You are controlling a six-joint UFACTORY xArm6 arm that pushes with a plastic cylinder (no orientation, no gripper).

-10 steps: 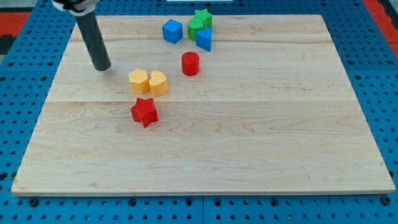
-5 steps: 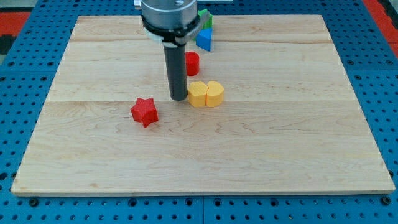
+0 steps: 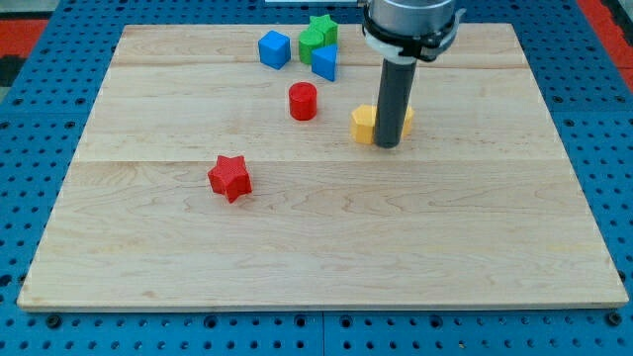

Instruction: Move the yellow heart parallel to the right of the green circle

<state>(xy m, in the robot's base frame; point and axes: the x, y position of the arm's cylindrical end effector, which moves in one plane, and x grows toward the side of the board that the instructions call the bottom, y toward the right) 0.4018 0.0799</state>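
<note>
Your tip [image 3: 388, 146] stands before two yellow blocks [image 3: 364, 124], hiding their shapes; no claw is visible; green circle [image 3: 311, 44] upper centre.

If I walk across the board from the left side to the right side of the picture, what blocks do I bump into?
red star → blue cube → red cylinder → yellow blocks with my tip right in front. The green and other blue block overlap, so I skipped them.

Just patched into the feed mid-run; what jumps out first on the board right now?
The dark rod dominates the upper middle, my tip planted right in front of two yellow blocks, partly hiding them, so their shapes are unclear. A tight cluster sits at the view's top: blue cube, green star, green block, another blue block. A red cylinder and red star stand apart, left of the tip.
</note>
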